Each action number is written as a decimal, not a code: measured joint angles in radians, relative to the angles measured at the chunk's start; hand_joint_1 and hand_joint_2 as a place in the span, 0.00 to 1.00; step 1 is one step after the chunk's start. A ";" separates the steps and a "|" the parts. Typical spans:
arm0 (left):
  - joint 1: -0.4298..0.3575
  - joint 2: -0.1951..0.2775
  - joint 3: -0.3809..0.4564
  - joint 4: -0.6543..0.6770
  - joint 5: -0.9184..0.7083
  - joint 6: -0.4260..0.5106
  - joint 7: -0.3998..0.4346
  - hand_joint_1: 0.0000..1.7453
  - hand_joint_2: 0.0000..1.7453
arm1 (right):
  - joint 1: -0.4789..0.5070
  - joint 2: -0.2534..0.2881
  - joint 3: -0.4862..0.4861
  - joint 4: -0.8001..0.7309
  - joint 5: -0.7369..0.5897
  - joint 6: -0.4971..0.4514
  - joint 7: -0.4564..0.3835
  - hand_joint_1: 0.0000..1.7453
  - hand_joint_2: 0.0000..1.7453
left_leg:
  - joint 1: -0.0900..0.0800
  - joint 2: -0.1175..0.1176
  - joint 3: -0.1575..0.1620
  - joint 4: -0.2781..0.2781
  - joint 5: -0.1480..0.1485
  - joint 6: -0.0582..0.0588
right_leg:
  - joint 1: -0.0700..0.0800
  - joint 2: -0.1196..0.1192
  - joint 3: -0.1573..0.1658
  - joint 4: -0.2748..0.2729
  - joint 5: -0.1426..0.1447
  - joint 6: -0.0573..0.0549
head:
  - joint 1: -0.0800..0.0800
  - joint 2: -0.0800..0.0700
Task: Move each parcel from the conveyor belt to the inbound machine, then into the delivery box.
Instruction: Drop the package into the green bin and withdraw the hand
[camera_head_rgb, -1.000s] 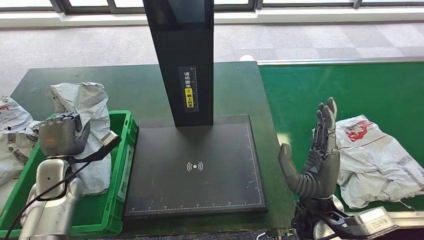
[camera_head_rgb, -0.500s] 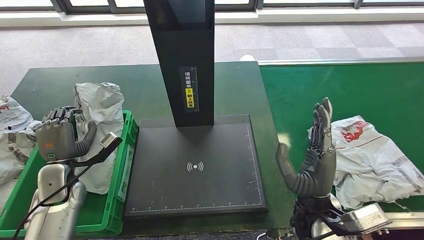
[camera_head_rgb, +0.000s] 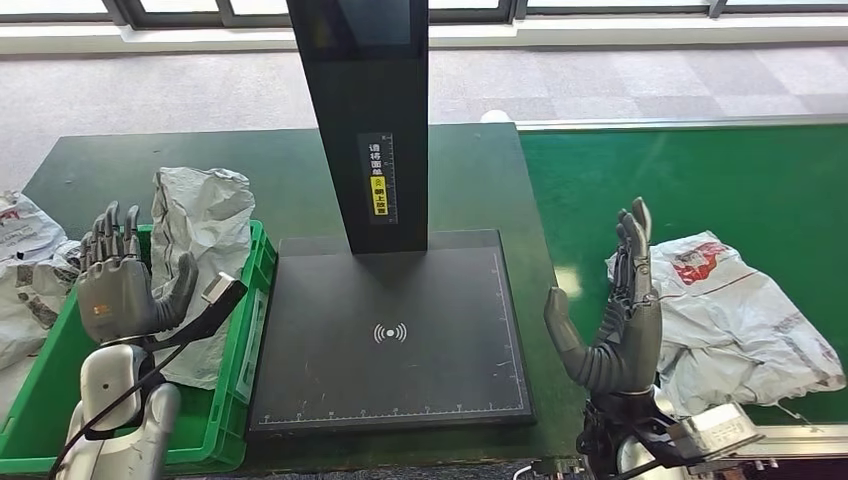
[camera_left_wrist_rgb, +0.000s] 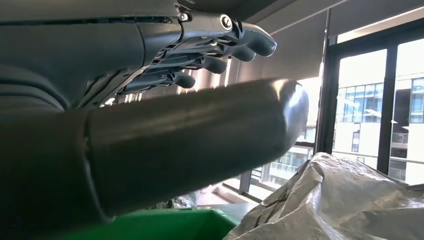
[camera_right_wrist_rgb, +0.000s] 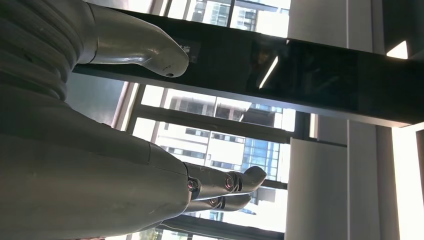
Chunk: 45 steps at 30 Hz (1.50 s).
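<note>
A crumpled grey parcel (camera_head_rgb: 200, 260) leans in the right end of the green delivery box (camera_head_rgb: 235, 395), its top over the box's far rim; it also shows close up (camera_left_wrist_rgb: 340, 205). My left hand (camera_head_rgb: 120, 285) is raised beside it with fingers spread, holding nothing (camera_left_wrist_rgb: 150, 100). A white parcel (camera_head_rgb: 735, 320) with a red mark lies on the green conveyor belt (camera_head_rgb: 700, 170). My right hand (camera_head_rgb: 615, 320) stands upright and empty between that parcel and the black inbound machine (camera_head_rgb: 390, 330), fingers straight (camera_right_wrist_rgb: 100, 165).
The machine's dark post (camera_head_rgb: 368, 110) rises from the back of its flat plate. More grey and white parcels (camera_head_rgb: 25, 265) lie left of the green box. The dark green table (camera_head_rgb: 270, 170) stretches behind.
My left hand has let go of the grey parcel and spread its fingers; the parcel now leans in the box. My right hand has shifted slightly left, still open.
</note>
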 joint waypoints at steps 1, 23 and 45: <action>0.004 0.001 -0.004 -0.005 0.000 -0.007 0.007 0.00 0.00 | -0.001 0.000 -0.001 0.001 0.001 0.001 0.000 0.00 1.00 | 0.000 0.000 0.000 0.000 0.000 0.000 | 0.000 0.000 0.000 0.000 0.000 0.000 | 0.000 0.000; 0.270 -0.250 -0.089 -0.310 1.542 -0.206 -0.815 0.00 0.00 | -0.082 0.053 -0.198 0.307 0.742 -0.373 0.391 0.00 1.00 | -0.001 -0.001 0.001 0.000 -0.002 0.000 | -0.001 -0.003 0.001 -0.001 -0.001 0.001 | 0.000 0.000; 0.217 -0.295 -0.180 -0.242 1.561 -0.288 -0.686 0.00 0.00 | -0.117 0.013 -0.716 0.664 1.138 -0.442 0.791 0.00 1.00 | -0.001 -0.002 0.000 0.000 -0.003 0.001 | -0.001 -0.004 0.001 -0.001 -0.002 0.001 | 0.000 0.000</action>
